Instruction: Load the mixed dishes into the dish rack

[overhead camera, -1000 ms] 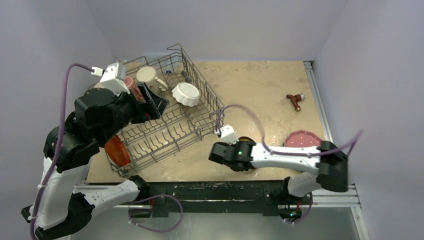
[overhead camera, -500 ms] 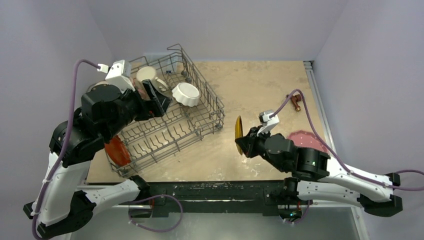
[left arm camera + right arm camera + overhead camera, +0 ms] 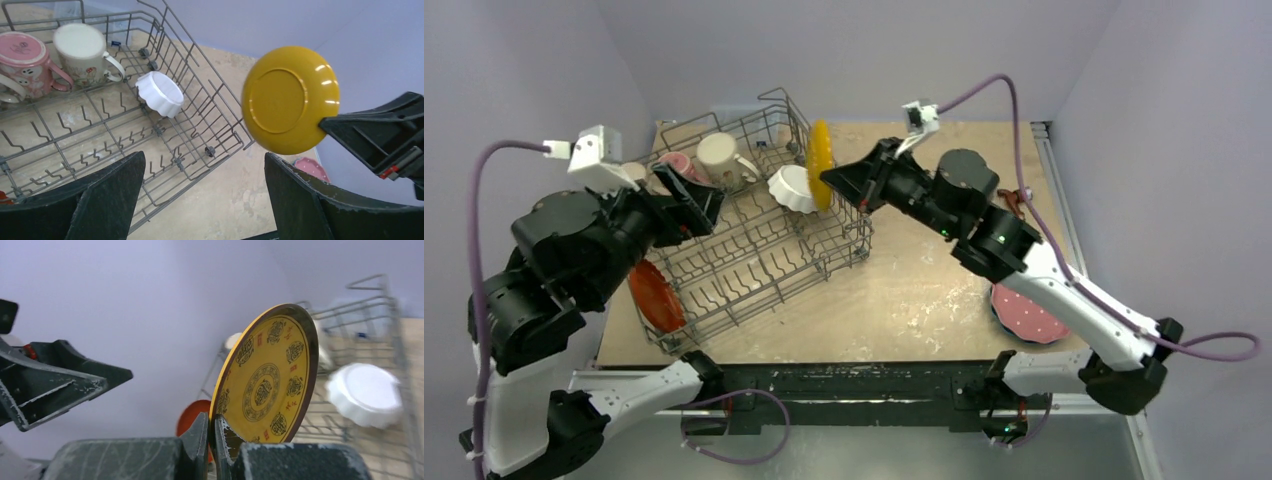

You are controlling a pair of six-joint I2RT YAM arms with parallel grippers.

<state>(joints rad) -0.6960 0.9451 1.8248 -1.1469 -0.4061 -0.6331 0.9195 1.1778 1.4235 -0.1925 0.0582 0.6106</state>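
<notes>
My right gripper (image 3: 836, 180) is shut on the edge of a yellow patterned plate (image 3: 821, 165) and holds it upright above the right side of the grey wire dish rack (image 3: 764, 250). In the right wrist view the pads (image 3: 212, 422) pinch the plate (image 3: 267, 385). My left gripper (image 3: 689, 195) is open and empty over the rack's left side; its view shows the yellow plate (image 3: 290, 100). In the rack are a pink mug (image 3: 676, 165), a cream mug (image 3: 717, 152) and a white fluted bowl (image 3: 795, 188). A red-orange plate (image 3: 656, 297) stands at its near left.
A pink white-dotted plate (image 3: 1032, 315) lies at the table's near right with a dark blue rim showing under it. A small brown object (image 3: 1016, 200) lies at the far right. Walls close in the table on the left, back and right.
My right arm has lifted the yellow plate from the table's near middle up and back to the rack's right side. My left gripper has drawn back and up to the left.
</notes>
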